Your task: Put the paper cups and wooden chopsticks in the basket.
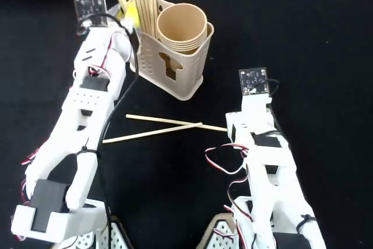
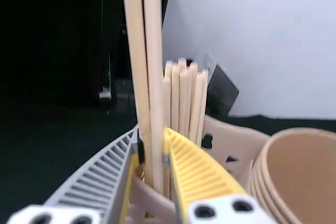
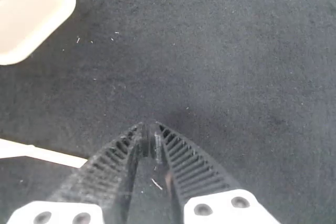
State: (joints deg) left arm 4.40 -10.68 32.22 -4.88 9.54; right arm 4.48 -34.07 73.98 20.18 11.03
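Note:
A beige basket [image 1: 178, 71] stands at the back middle of the table. It holds a stack of paper cups [image 1: 182, 27] and a bundle of upright wooden chopsticks [image 1: 144, 1]. My left gripper [image 2: 151, 135] is shut on two chopsticks [image 2: 147, 66], held upright at the basket's chopstick compartment beside the standing ones [image 2: 184, 98]; the cups [image 2: 294, 171] are next to them. Two loose chopsticks [image 1: 169, 125] lie crossed on the cloth in front of the basket. My right gripper [image 3: 148, 129] is shut on nothing, low over the cloth, with a chopstick end [image 3: 37, 153] beside it.
Black cloth [image 1: 315, 45] covers the whole table. The left arm [image 1: 87, 115] stretches along the left side to the basket. The right arm [image 1: 256, 138] lies at the right, close to the ends of the loose chopsticks. A basket corner [image 3: 31, 14] is nearby.

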